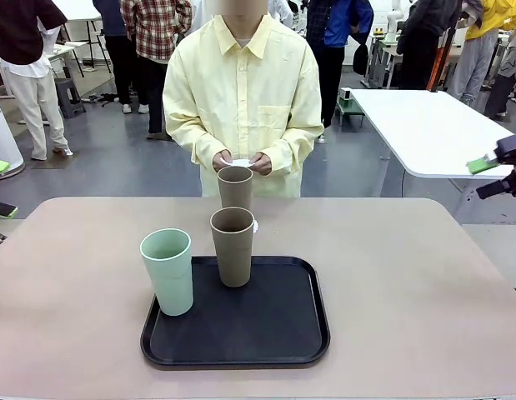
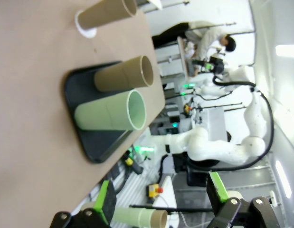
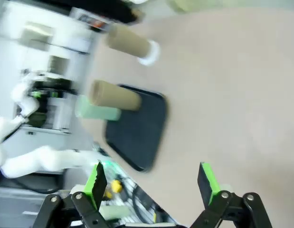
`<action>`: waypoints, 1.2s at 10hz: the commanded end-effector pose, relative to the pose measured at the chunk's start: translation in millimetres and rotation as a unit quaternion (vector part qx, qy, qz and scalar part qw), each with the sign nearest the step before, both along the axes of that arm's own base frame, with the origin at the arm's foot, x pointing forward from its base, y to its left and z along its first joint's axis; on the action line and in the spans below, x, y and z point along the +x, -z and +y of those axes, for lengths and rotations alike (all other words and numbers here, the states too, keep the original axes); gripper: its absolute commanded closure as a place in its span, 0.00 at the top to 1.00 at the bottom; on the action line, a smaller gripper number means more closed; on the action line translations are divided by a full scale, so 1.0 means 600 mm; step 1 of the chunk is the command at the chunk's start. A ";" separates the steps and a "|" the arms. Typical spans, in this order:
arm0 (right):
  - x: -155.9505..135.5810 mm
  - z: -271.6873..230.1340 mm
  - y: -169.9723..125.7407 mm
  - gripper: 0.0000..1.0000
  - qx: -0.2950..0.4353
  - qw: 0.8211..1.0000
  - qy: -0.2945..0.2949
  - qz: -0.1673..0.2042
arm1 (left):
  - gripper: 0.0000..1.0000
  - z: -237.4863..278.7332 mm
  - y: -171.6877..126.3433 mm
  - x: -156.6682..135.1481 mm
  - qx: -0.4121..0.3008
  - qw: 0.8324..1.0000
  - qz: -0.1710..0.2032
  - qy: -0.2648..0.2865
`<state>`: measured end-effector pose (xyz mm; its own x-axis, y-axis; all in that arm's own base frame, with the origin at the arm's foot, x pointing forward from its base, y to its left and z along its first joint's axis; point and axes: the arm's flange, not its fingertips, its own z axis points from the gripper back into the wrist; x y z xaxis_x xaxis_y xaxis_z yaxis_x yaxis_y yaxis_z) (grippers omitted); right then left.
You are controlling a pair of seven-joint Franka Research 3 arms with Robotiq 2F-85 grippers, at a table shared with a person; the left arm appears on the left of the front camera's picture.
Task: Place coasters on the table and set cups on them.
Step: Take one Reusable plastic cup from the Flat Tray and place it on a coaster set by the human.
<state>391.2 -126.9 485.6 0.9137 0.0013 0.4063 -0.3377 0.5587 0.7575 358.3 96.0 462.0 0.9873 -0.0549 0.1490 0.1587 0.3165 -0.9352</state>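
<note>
Front view: mint cup (image 1: 167,272), taupe cup (image 1: 232,247) on tray (image 1: 278,325).

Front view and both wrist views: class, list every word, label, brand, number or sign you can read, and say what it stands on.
No text can be read in any view.
Mint green cup, nearer taupe cup, farther taupe cup: plain, no print.
Black tray and table: no marks.
Background equipment in the left wrist view: too blurred to read.
</note>
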 end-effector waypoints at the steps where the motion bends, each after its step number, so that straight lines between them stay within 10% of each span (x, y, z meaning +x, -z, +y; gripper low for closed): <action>1: 0.023 -0.062 0.036 1.00 0.179 0.978 -0.095 -0.040 | 1.00 0.001 -0.002 0.000 -0.005 1.000 -0.007 0.001; 12: -0.080 -0.160 0.110 1.00 0.164 0.982 -0.060 0.066 | 1.00 0.001 -0.002 0.000 -0.005 1.000 -0.007 0.001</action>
<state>348.9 -230.0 420.5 0.9528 -0.0116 0.3033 -0.2915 0.2429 0.9252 358.2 96.1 462.1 0.9873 -0.0548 0.1489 0.1586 0.3166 -0.9352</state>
